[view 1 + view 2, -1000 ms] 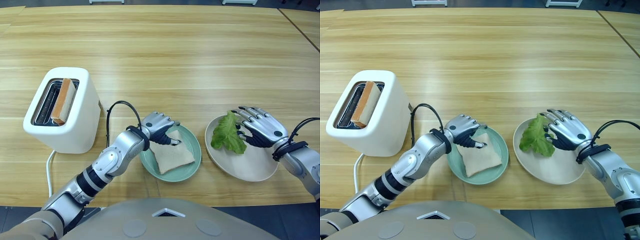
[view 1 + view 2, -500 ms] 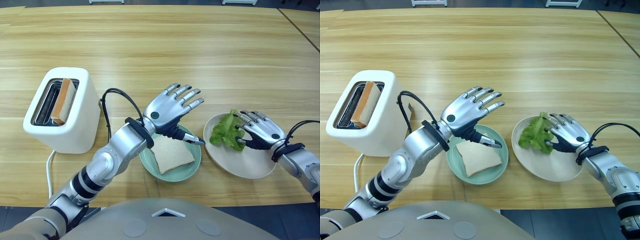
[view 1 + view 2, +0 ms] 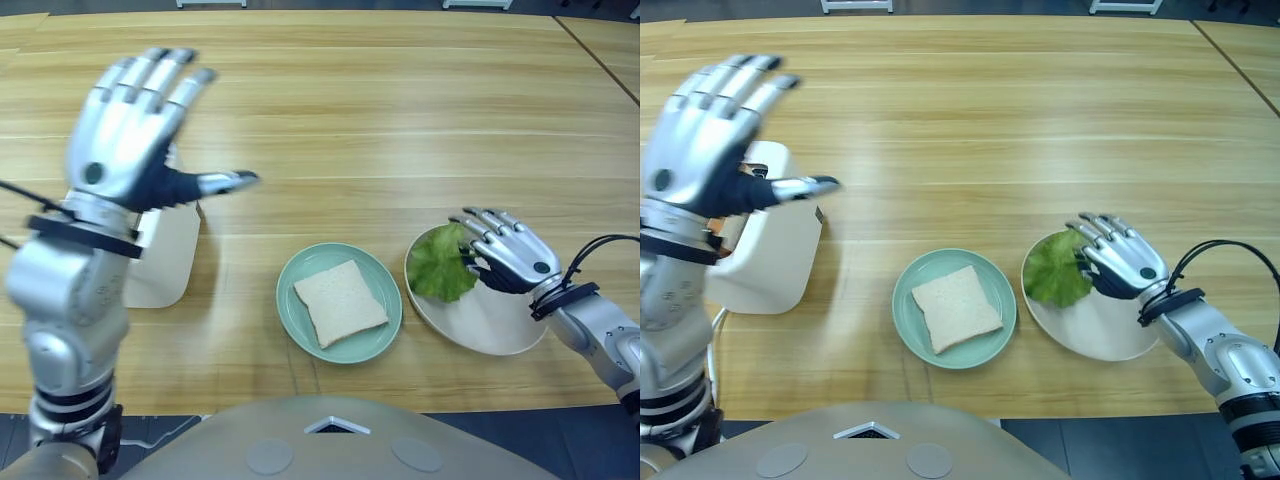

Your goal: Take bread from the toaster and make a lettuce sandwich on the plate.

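Where the bread lies: one pale square bread slice (image 3: 340, 303) lies flat on the round green plate (image 3: 284, 300), near the table's front edge.
Lettuce: ruffled green lettuce leaf (image 3: 438, 268) on the left part of the shallow beige plate (image 3: 500, 335), which sits just beside the green plate.
Right hand: right hand (image 3: 508, 255) sits over the leaf's right edge, fingers curled down onto it; judged a pinch grasp.
Left hand: left hand (image 3: 128, 130) is held high at the left, fingers straight and spread, holding nothing.
Toaster: white boxy toaster (image 3: 775, 255) stands behind that hand; its slot is partly hidden, but a bread slice shows in it.
Step in hand: judged to be moving the leaf onto the slice.
Method advised: lift the leaf clear of both rims, carry it low, centre it on the slice, and release only once it rests flat.
Surface: light planked wooden table (image 3: 400, 120), smooth and level; plates may slide.
Room: dark floor strip beyond the far edge; at the upper right a seam where another tabletop adjoins.
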Motion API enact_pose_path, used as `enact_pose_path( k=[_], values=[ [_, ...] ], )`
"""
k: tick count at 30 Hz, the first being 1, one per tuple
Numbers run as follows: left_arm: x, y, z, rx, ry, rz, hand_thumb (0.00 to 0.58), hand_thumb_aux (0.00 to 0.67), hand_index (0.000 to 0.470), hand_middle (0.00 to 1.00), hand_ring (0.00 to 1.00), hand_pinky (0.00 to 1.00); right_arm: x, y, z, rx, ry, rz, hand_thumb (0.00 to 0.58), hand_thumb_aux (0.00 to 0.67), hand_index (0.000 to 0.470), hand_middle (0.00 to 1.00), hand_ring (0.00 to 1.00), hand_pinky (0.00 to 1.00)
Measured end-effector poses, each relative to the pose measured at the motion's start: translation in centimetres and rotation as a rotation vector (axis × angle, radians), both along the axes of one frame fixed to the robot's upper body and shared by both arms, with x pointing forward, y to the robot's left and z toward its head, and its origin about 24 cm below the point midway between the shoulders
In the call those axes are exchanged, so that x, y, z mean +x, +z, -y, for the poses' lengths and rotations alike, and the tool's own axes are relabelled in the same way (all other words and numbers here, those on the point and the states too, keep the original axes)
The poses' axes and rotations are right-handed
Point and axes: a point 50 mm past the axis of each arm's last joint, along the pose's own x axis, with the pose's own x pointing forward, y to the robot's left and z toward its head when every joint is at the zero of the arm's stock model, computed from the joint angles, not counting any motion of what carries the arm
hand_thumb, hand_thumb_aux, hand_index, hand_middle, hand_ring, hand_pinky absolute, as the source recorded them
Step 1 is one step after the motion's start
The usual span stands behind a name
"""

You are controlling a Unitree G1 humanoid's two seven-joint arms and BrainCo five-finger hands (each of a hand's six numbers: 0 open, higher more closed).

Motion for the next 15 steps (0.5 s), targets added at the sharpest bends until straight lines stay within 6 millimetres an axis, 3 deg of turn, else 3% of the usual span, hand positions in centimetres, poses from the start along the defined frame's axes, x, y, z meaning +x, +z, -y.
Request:
enact_pose_path(
  k=[4,8,11,15],
  values=[
    [-0.8,-0.8,-4.8,0.006,0.222,-0.086,0.000,0.000,0.000,0.00,0.00,0.00,0.1,2.2,-3.1,0.109,0.081,0.062,0.580,0.670,0.470,0.00,0.00,0.00],
    [-1.6,-1.9,-7.4,0.005,0.329,-0.184,0.000,0.000,0.000,0.00,0.00,0.00,0.0,2.7,-5.3,0.211,0.114,0.047,0.580,0.670,0.470,0.00,0.00,0.00],
    [-1.5,-4.0,-8.4,0.009,0.355,-0.314,0.000,0.000,0.000,0.00,0.00,0.00,-0.3,2.3,-7.4,0.317,0.143,0.001,0.580,0.670,0.470,0.00,0.00,0.00],
    [-0.9,-6.0,-7.4,0.000,0.291,-0.423,0.000,0.000,0.000,0.00,0.00,0.00,-0.7,1.6,-9.8,0.387,0.194,-0.066,0.580,0.670,0.470,0.00,0.00,0.00]
  ],
)
